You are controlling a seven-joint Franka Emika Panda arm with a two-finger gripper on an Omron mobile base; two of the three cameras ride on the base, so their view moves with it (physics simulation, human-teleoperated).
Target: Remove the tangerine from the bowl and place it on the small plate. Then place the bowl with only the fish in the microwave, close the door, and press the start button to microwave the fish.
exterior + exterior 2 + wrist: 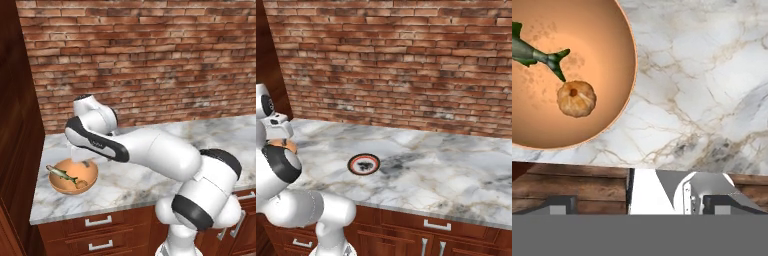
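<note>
Gripper (640, 202) jaws stand fully apart, holding nothing, above the marble counter (712, 90). Tangerine (576, 98) and fish (534, 52) lie touching inside the bowl (619, 100). Small plate (363, 164) sits well apart.

A rendered home kitchen. A grey-veined marble worktop (446, 175) runs along a red brick wall (406, 65), with brown wooden drawers (97, 232) and silver pull handles beneath its near edge. A tall dark wooden cabinet (15, 125) closes the left end. Tableware sits on the marble: a bowl (73, 176) holding food and a small plate (363, 164).
</note>
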